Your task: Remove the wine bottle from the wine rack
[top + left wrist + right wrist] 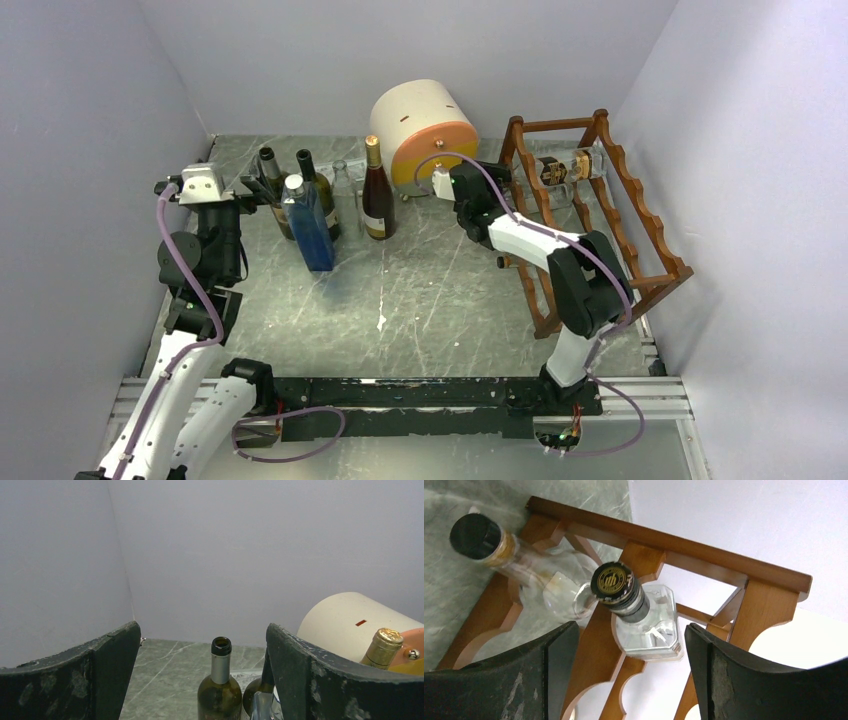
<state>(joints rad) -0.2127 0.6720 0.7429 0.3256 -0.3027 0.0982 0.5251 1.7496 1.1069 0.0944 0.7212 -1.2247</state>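
Nearest my lens, the right claw is hanging with its two dark fingers spread wide and gripping nothing. The black cap of the wine bottle is sitting in line between them, but beyond their tips. The bottle is lying on its side in an upper tier of the wine rack with its neck pointing at me. The rack is standing along the right edge of the table, towards the far right corner.

My first worry is the wooden upright just under the neck. One finger is lining up close to it, so if I am closing too early I am risking a pinch on wood instead of glass, or a shove to the whole frame.

A second bottle is lying just beside and lower; I cannot tell whether the two are touching. Pulling at an angle is likely to be dragging the shoulder across the scalloped rail and jostling that neighbour. The neck is looking smooth, so a shallow grip on the cap alone is inviting a slip.

Farther off, towards the far left corner, the left claw is hovering with its fingers apart and bare above the standing bottles. A stray move there is threatening to topple them.
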